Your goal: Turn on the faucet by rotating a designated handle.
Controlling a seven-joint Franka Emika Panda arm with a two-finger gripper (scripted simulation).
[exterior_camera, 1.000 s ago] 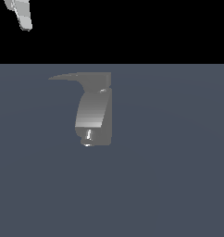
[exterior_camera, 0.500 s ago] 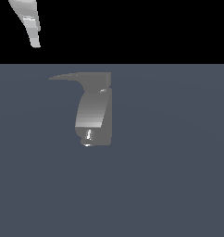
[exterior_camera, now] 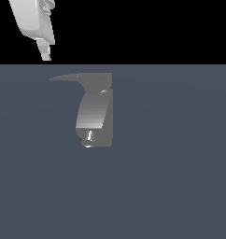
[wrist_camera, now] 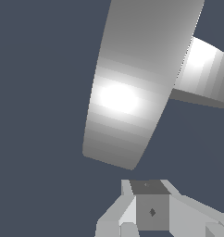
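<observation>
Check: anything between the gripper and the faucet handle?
Nothing. The exterior view shows a bare gap between the gripper and the handle of the faucet.

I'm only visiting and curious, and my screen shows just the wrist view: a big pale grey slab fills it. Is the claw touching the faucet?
Observer: No. In the exterior view the claw hangs apart from the faucet, with a clear gap in the picture.
Visitor: Which way does the handle point?
Observer: The handle lies flat on top, with its thin tip toward the exterior view's left, below the claw in that picture.
Visitor: Where would the water come out?
Observer: From a shiny nozzle at the lower end of the body.
</observation>
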